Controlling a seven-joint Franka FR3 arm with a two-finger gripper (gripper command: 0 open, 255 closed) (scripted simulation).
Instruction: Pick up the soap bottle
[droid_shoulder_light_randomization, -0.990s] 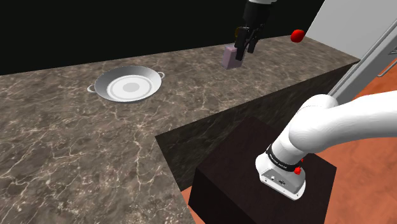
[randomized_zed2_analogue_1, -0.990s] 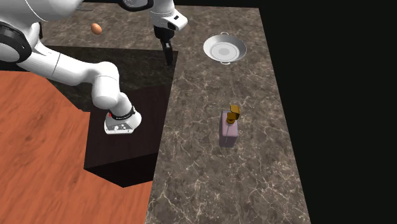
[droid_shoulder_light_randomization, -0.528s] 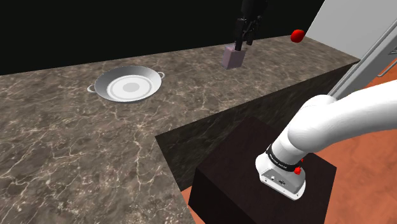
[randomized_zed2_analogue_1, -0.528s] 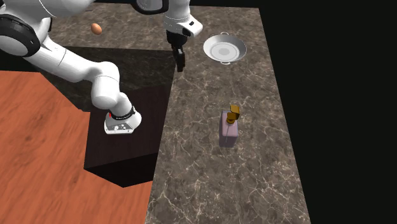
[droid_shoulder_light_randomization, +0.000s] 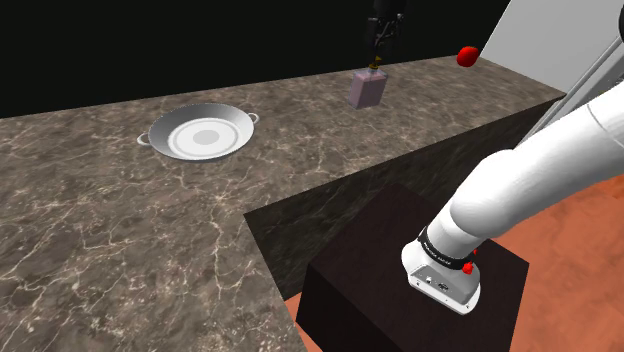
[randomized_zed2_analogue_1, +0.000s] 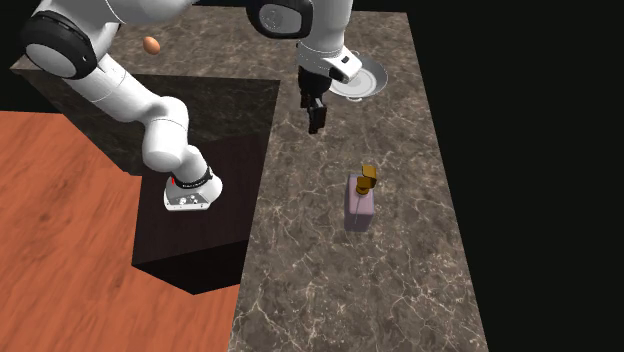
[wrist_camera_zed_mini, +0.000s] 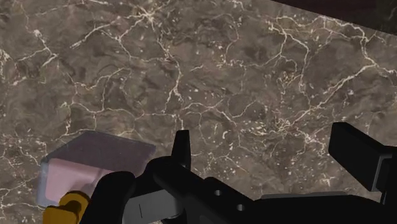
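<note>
My pincer (randomized_zed2_analogue_1: 315, 120) hangs spread over the brown marble counter (randomized_zed2_analogue_1: 400, 290), pinching nothing. The pale pink soap bottle (randomized_zed2_analogue_1: 361, 207) (amber pump on top) stands upright there, apart from my fingers (wrist_camera_zed_mini: 181, 147) and well away from the two-handled pan (randomized_zed2_analogue_1: 352, 77)

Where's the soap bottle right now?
The pinkish soap bottle stands upright on the marbled counter, near the middle of the second exterior view, apart from the open gripper to its upper left and the silver pan beyond.
</note>
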